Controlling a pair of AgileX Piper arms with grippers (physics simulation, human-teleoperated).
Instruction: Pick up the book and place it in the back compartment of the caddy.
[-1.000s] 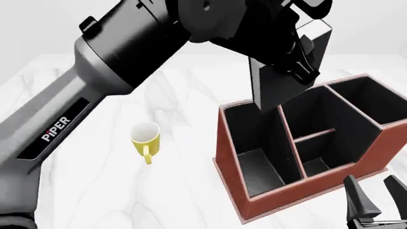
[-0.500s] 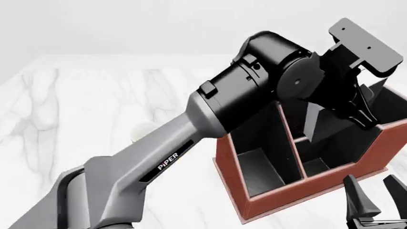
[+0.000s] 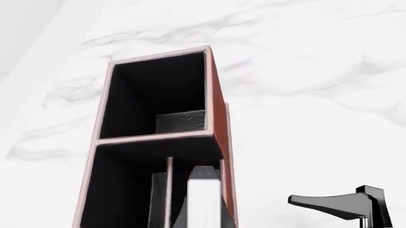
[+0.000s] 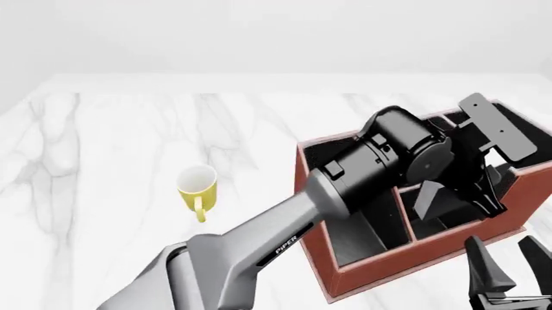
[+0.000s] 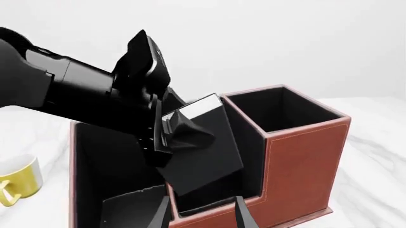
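Yellow mug (image 4: 198, 186) stands alone on the marble table (image 4: 103, 148), well apart from the work, so we count no hazard there. Moving right, our left gripper (image 5: 180, 137) reaches down into the caddy (image 4: 337, 258), its fingers clamped on the book (image 5: 203, 152). From the right wrist view the book hangs tilted, its lower corner already below the rim and over the small cells; the white page edges show in the left wrist view beside a thin divider. We judge the main risk here: released at this slant, the book may catch a corner on the low divider and settle leaning, or slide into the front cell instead of the back compartment (image 4: 448, 216). We cannot tell from these views which of the paired cells the lower corner sits over. Farther right, the right gripper (image 4: 509, 271) waits low beside the caddy's near corner, fingers spread and empty.
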